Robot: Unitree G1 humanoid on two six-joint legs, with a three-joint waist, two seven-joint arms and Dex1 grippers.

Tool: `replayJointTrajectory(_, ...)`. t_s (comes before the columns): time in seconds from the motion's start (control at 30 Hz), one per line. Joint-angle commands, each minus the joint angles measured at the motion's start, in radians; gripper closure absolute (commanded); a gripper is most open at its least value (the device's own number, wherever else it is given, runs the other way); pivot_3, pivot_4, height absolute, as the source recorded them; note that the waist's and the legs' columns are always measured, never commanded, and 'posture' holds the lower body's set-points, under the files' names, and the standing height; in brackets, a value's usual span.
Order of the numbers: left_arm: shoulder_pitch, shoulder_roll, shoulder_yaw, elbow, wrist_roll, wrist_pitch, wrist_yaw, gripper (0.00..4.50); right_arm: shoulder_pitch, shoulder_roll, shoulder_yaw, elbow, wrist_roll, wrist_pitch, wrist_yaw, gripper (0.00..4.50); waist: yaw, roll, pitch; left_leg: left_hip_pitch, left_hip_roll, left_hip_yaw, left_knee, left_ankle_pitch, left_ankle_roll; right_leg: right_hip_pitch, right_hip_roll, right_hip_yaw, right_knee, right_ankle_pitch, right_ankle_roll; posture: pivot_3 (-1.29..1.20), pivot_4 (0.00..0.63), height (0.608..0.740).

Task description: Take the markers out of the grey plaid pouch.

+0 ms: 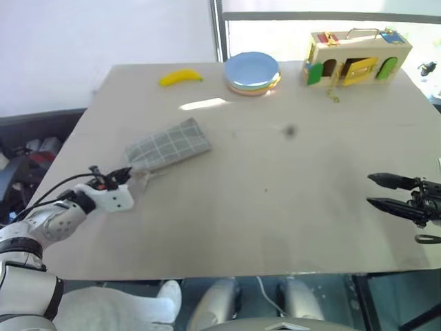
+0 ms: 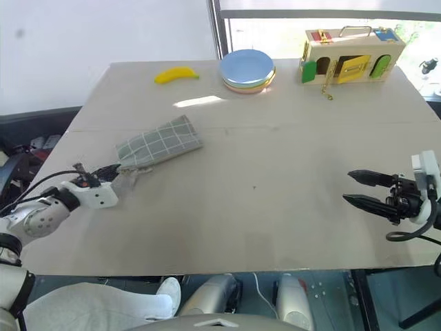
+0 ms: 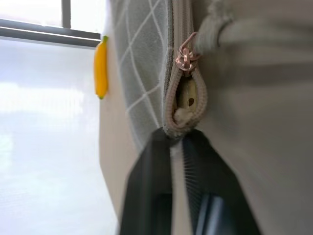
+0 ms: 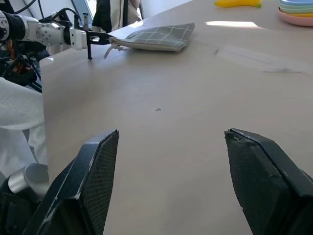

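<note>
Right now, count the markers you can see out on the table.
0. None lie on the table; any would be hidden inside the grey plaid pouch, whose end the left gripper pinches.

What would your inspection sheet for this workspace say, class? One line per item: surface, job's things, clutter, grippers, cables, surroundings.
Surface: beige table, one dark smudge.
Job's things: grey plaid pouch lying flat, zipper barely open at the end; markers not seen.
Clutter: banana, stacked plates, wooden latch box along the far edge.
Grippers: left gripper shut on the pouch's end; right gripper open, holding nothing.
Cables: black cable along the left arm.
Surroundings: window behind the table.
</note>
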Motion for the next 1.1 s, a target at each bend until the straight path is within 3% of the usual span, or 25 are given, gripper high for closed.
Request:
replayJointTrajectory(0.03, -0.024, -0.034, -0.026, -0.011, 0.006, -0.014, 0.038, 4.45, 0.0, -0.008, -0.034, -0.015, 0.013, -0.015, 0.008, 0.95, 0.005, 0.0, 0.0, 0.0, 0.0, 0.0, 0.0, 0.0, 0.0, 0.0, 0.0, 0.0, 0.0, 0.0, 0.0, 0.0, 0.15, 0.74)
replayJointTrajectory(0.17, -0.047, -0.068, -0.02, -0.04, -0.037, -0.056, 0.008, 4.45, -0.007, -0.001, -0.026, -0.014, 0.01, -0.022, 0.003, 0.95, 0.018, 0.0, 0.0, -0.001, 0.0, -0.001, 0.002, 0.0, 0.0, 0.0, 0.0, -0.001, 0.0, 0.0, 0.0, 0.0, 0.15, 0.74)
replayJointTrajectory(0.3, -0.063, -0.158, 0.03, -0.105, -0.222, -0.088, -0.15, 4.45, -0.032, 0.016, 0.007, -0.052, -0.02, -0.028, -0.064, 0.95, 0.018, -0.001, 0.0, -0.002, -0.001, 0.0, 0.002, 0.001, -0.001, 0.0, -0.001, -0.001, 0.0, 0.0, 0.0, 0.0, 0.15, 0.74)
replayJointTrajectory(0.4, -0.046, -0.234, 0.068, -0.219, -0.391, -0.013, -0.288, 4.45, -0.052, 0.046, 0.056, -0.106, -0.069, -0.047, -0.137, 0.95, 0.009, -0.006, 0.001, -0.003, 0.0, -0.001, 0.002, 0.003, -0.004, -0.001, 0.0, 0.0, 0.0, 0.0, 0.0, 0.0, 0.15, 0.74)
replayJointTrajectory(0.53, 0.021, -0.341, 0.089, -0.541, -0.525, 0.258, -0.426, 4.45, -0.113, 0.124, 0.171, -0.243, -0.134, -0.026, -0.298, 0.95, -0.022, -0.008, 0.001, -0.011, 0.0, -0.001, 0.004, 0.004, -0.006, -0.009, 0.001, 0.001, 0.001, 0.0, 0.0, 0.0, 0.15, 0.74)
replayJointTrajectory(0.67, 0.059, -0.421, 0.092, -0.767, -0.534, 0.452, -0.482, 4.45, -0.159, 0.194, 0.278, -0.354, -0.192, 0.041, -0.456, 0.95, -0.045, -0.008, 0.002, -0.016, 0.001, -0.001, 0.009, 0.004, -0.006, -0.01, 0.001, 0.0, 0.001, 0.0, 0.0, 0.0, 0.15, 0.74)
replayJointTrajectory(0.8, 0.085, -0.507, 0.082, -0.924, -0.518, 0.621, -0.511, 4.45, -0.231, 0.25, 0.403, -0.368, -0.422, -0.026, -0.645, 0.95, -0.04, -0.009, 0.002, -0.016, 0.001, -0.002, 0.013, 0.004, -0.006, -0.009, 0.002, -0.001, 0.002, 0.0, 0.0, 0.0, 0.15, 0.74)
replayJointTrajectory(1.1, 0.096, -0.636, 0.05, -1.028, -0.479, 0.792, -0.543, 4.45, -0.318, 0.415, 0.567, -0.333, -0.659, -0.186, -0.826, 0.95, -0.038, -0.009, 0.001, -0.016, 0.0, -0.004, 0.015, 0.004, -0.006, -0.008, 0.002, -0.003, 0.002, 0.0, 0.0, 0.0, 0.15, 0.74)
